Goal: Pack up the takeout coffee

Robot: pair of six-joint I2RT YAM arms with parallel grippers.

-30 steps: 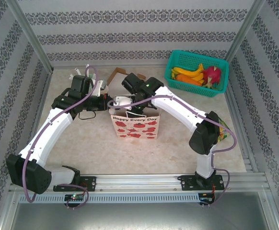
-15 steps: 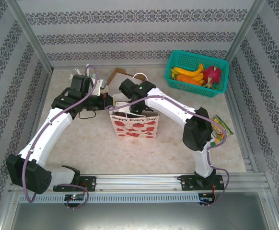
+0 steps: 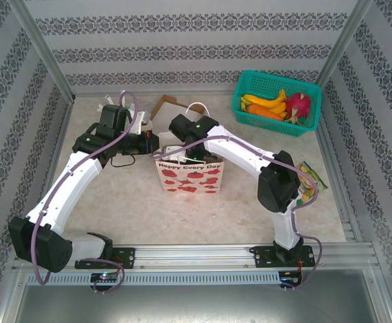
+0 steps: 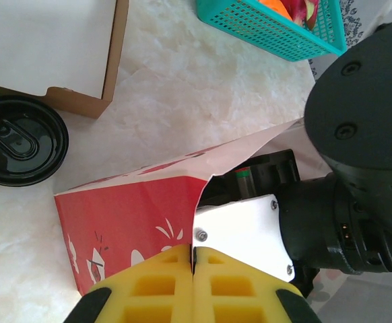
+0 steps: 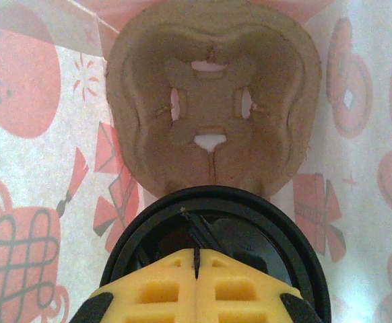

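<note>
In the right wrist view, the takeout coffee shows as a round black lid (image 5: 250, 222) directly under my right gripper (image 5: 196, 256). The gripper is shut, with a thin dark ridge of the lid pinched between its yellow fingertips. The cup hangs inside the red-and-white paper bag (image 3: 189, 176), above the brown pulp carrier (image 5: 209, 101) on the bag's floor. My left gripper (image 4: 193, 252) is shut on the bag's top edge (image 4: 128, 222), pulling the mouth open at the left. The cup's green body is hidden.
Another black lid (image 4: 21, 140) sits on the table beside a brown cardboard box (image 4: 48, 47), behind the bag. A teal basket (image 3: 277, 102) of fruit stands at the back right. A snack packet (image 3: 310, 178) lies by the right arm's elbow.
The right arm has lowered its gripper into the bag's mouth. Its elbow has come in from the right. The left arm has held still.
</note>
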